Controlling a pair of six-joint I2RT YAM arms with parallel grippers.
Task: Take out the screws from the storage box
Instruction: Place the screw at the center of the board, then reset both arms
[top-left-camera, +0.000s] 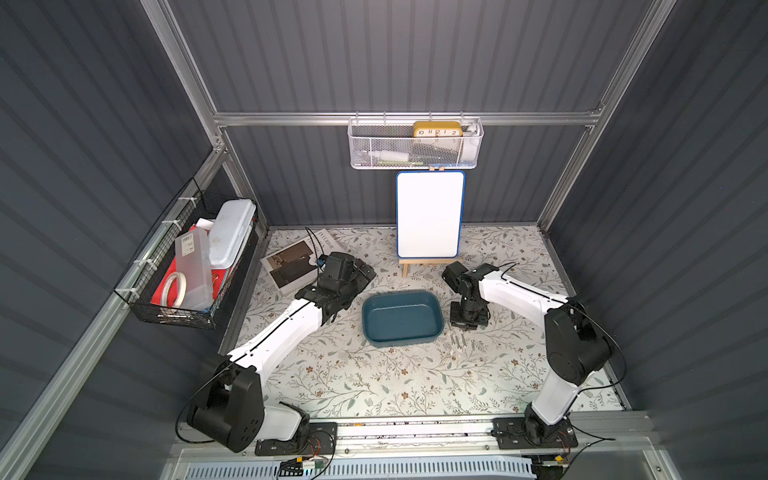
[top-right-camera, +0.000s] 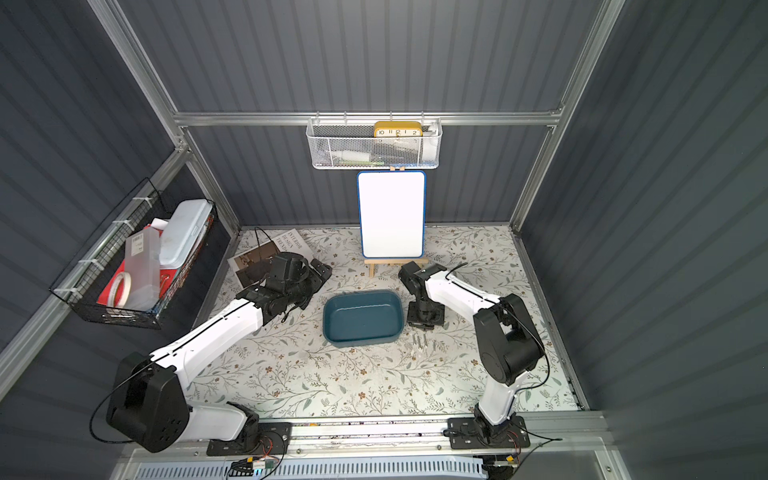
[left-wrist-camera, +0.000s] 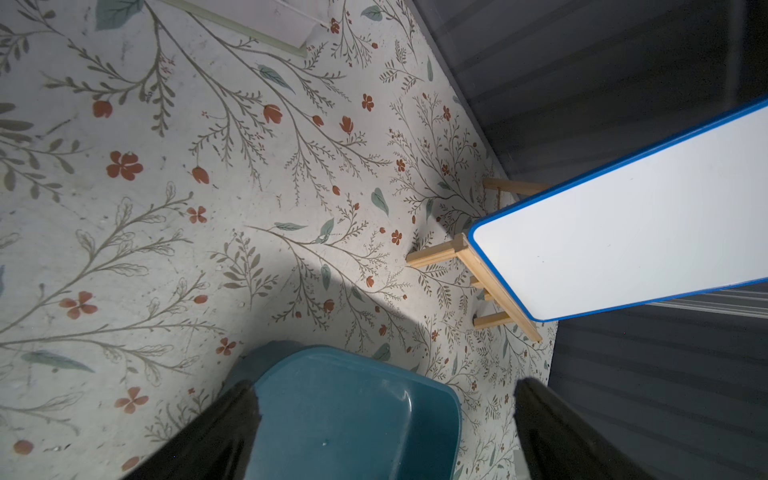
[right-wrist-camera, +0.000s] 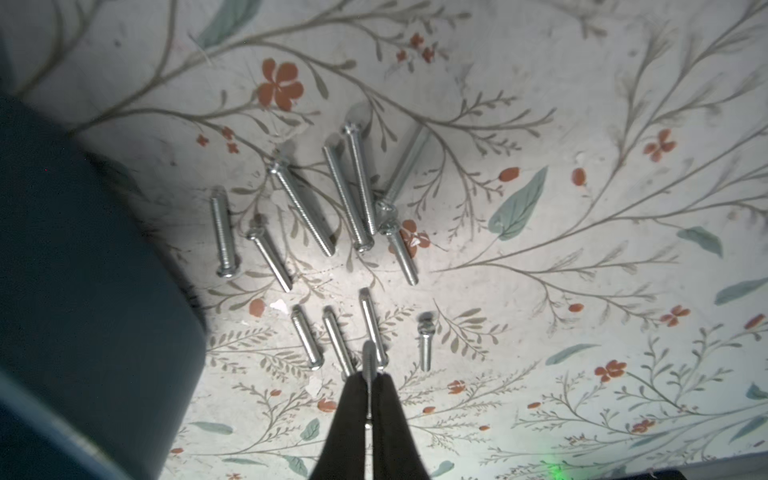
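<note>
1. The right gripper (right-wrist-camera: 368, 384) pinches one screw (right-wrist-camera: 367, 360) over the table (top-left-camera: 374, 382), probably to lay it with the rest.
2. The other screws (right-wrist-camera: 332, 216) lie grouped just beside the storage box (top-left-camera: 401, 318), which looks empty.
3. The left gripper (left-wrist-camera: 386, 390) gapes wide near the box's corner, holding nothing.

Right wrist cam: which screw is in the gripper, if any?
The screw clamped between the right gripper's shut fingers, one end sticking out past the fingertips. The other screws lie loose on the table beside the storage box.
</note>
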